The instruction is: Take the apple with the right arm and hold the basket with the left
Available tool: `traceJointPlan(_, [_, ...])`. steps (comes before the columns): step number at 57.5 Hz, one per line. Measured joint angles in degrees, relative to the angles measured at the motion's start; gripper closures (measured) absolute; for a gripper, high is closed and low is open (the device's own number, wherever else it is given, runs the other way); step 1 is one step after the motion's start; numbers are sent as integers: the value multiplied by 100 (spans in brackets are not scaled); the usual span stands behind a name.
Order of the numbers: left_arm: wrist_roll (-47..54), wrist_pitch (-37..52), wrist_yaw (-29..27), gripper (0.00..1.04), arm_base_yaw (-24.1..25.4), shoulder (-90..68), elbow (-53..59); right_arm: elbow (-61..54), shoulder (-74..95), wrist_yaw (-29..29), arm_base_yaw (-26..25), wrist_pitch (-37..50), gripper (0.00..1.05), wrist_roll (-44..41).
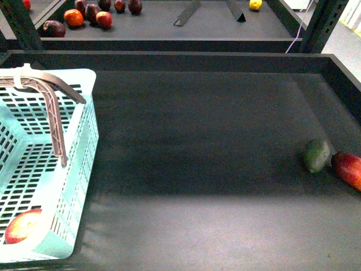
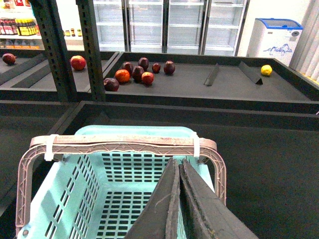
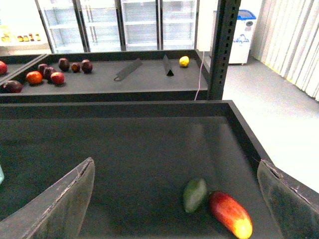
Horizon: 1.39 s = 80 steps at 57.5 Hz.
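The round red apple with a yellowish blush (image 1: 23, 226) lies inside the pale turquoise slotted plastic basket (image 1: 79, 169), at seven o'clock in the front view. The left claw (image 2: 179, 199) hangs above the basket, pressed closed on nothing; the right claw (image 3: 174, 199) gapes wide and empty. Judged best: grip the brown ribbed handle (image 2: 119, 143) squarely. At four o'clock on the dark tabletop (image 1: 197, 141), a dark green oval fruit (image 1: 317, 154) touches an elongated red fruit (image 1: 348, 169); neither obstructs.
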<state>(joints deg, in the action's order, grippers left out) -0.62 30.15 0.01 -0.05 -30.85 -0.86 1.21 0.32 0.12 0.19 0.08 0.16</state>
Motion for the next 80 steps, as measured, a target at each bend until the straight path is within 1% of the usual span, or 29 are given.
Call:
traceJointPlan(19, [0, -1073, 0, 102, 0, 1150, 0, 0, 0, 0, 0, 0, 9, 0])
traceJointPlan(33, [0, -1631, 0, 102, 0, 1703, 0, -2, 0, 0, 0, 0, 9, 2])
traceJointPlan(47, [2, -1996, 0, 102, 0, 2065, 0, 0, 0, 0, 0, 0, 9, 2])
traceJointPlan(48, [0, -2061, 0, 102, 0, 2131, 0, 0, 0, 0, 0, 0, 9, 0])
traceJointPlan(52, [2, -2802, 0, 102, 0, 2675, -2, -2, 0, 0, 0, 0, 9, 2])
traceJointPlan(54, [2, -2953, 0, 102, 0, 2909, -2, 0, 0, 0, 0, 0, 9, 0])
traceJointPlan(80, [2, -3005, 0, 102, 0, 3049, 0, 0, 0, 0, 0, 0, 9, 2])
